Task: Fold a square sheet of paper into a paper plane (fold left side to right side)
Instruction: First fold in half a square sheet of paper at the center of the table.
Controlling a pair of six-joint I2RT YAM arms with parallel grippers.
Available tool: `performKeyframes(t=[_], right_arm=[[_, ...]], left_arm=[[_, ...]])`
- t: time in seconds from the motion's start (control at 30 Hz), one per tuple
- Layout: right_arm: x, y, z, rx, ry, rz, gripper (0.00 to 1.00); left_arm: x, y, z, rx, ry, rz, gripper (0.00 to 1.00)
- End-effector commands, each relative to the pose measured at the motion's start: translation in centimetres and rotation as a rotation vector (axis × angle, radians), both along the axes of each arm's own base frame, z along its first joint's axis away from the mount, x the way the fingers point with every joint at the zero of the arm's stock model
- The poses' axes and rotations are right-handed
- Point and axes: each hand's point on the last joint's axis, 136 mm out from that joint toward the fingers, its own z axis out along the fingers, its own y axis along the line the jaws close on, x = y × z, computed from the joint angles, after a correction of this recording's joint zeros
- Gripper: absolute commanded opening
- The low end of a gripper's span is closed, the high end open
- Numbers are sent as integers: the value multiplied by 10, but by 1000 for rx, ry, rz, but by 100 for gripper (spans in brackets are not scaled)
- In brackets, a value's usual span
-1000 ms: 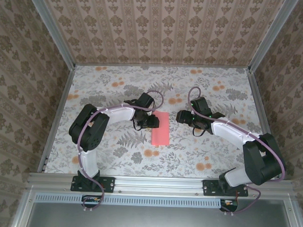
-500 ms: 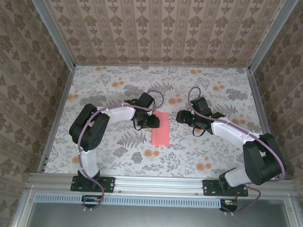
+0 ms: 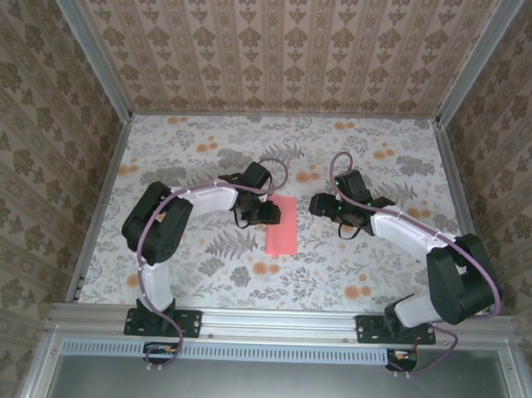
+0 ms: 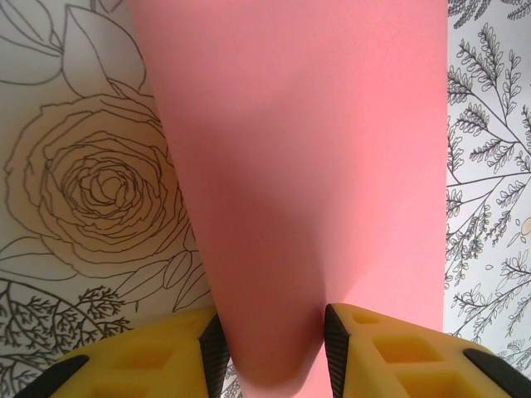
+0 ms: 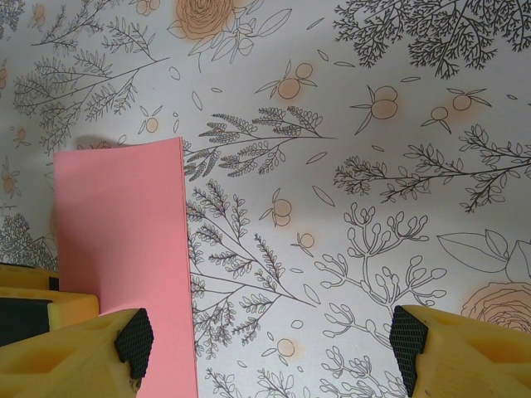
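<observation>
Two layers of the square sheet of paper (image 3: 282, 226), pinched by the left gripper (image 4: 272, 347), bulge seemingly uncreased and could spring apart, with the right gripper (image 5: 274, 336) open just right of them.

Twin arms in white and black, yellow at the fingers.
The left arm (image 3: 205, 197) and right arm (image 3: 406, 230) match: smooth white shells on the long links, bulky rounded black housings at the joints, and a flat black base plate (image 3: 163, 319) under each. A thin purple cable (image 3: 143, 247) runs along the outside of each arm, looping free near the wrist. The left gripper (image 3: 267, 214) and right gripper (image 3: 318, 204) look black from above. From the wrist cameras their fingers (image 4: 398, 361) are chunky yellow plastic with moulded rectangular recesses, each faced on the inside with a black pad (image 5: 135, 337).
</observation>
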Motion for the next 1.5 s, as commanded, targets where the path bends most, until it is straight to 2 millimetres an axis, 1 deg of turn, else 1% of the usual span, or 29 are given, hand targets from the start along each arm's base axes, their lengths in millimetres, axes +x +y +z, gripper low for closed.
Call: performKeyframes(t=[0.0,0.43,0.93,1.1,1.47], right_arm=[[-2,-2,4,1,-12,8,79],[-1,7,2,39,0,31,79],[-2,8,0,43,3,34,79],[-2,7,0,41,4,32,79],[-2,7,0,40,5,33,79]], left_arm=[[-7,5,-26,67,26,-28,40],[-7,6,-27,73,30,-24,40],[-7,5,-30,72,46,-11,41],[-7,4,-30,68,46,-16,44],[-7,6,-30,77,45,-9,44]])
